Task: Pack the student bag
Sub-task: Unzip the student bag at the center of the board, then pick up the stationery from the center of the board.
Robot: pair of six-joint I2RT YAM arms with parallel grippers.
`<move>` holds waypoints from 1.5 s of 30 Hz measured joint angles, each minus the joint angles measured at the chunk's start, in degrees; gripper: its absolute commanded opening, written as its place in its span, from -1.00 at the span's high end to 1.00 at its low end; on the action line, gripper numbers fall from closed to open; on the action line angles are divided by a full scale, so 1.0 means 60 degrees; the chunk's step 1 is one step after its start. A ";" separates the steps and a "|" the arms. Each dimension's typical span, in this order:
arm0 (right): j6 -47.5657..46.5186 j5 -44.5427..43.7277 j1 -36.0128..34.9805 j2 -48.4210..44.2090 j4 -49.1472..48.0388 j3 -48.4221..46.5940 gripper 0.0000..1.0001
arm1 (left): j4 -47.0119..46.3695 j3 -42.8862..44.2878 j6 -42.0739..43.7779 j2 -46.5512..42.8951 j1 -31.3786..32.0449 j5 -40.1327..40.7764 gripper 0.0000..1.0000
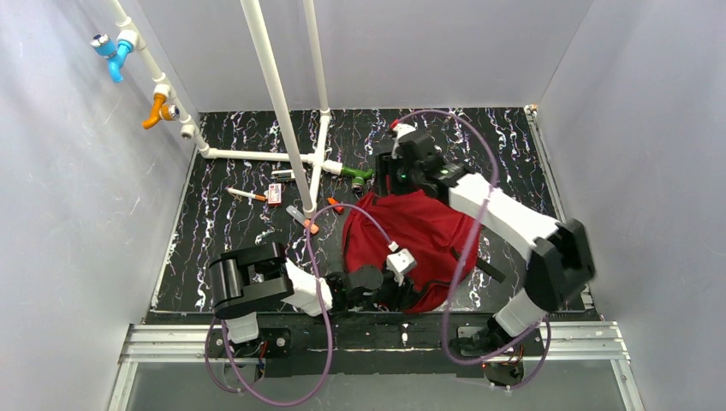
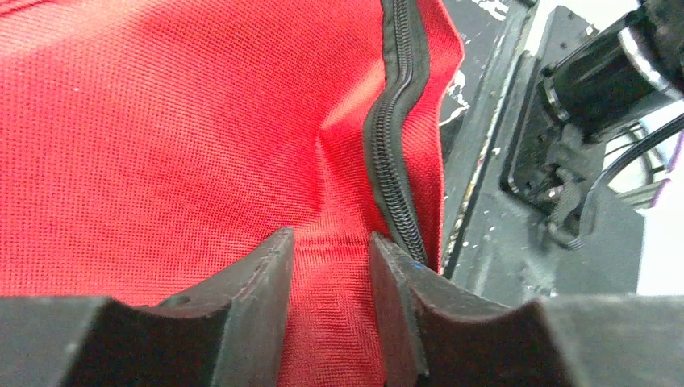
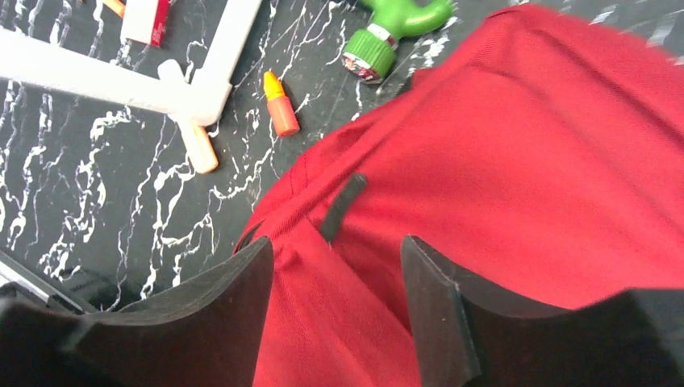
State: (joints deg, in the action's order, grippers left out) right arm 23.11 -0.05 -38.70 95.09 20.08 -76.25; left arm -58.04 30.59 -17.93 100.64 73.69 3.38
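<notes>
My left end effector point(image 2: 327, 242) is spread at the near edge of the bag point(image 1: 411, 227), red cloth between its fingers and the zipper point(image 2: 395, 161) just right. The bag's inside is hidden. The bag lies right of centre on the worktop point(image 1: 223, 231), reaching its front edge. My right end effector point(image 3: 339, 246) is spread over the bag's far side.

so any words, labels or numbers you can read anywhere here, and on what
None: no text can be read in any view.
Small red and white box: any print on it is too small and blurred to read.
Student bag: plain red fabric and black zipper, no label showing.
Green object: no lettering visible.
</notes>
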 measured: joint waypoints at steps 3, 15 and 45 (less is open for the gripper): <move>-0.0404 -0.0273 0.0171 -0.1800 0.0284 0.0641 -0.60 | 0.0066 0.0000 -0.0015 -0.0251 -0.0004 -0.0164 -0.19; -0.0342 0.1661 0.2499 -0.4025 0.0095 0.3621 -0.82 | 0.3217 0.0933 -0.1512 -0.3512 -0.2142 -0.2688 -0.96; 0.1683 0.4146 0.2426 -0.5657 -0.3905 0.8138 0.20 | 0.5319 0.1545 -0.2809 -0.3825 -0.3242 -0.1523 -0.72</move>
State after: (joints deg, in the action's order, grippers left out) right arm 33.21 24.82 -24.14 61.14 -3.36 -27.42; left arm -26.13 39.86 -34.79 77.69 54.24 -5.76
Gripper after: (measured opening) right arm 0.399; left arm 0.852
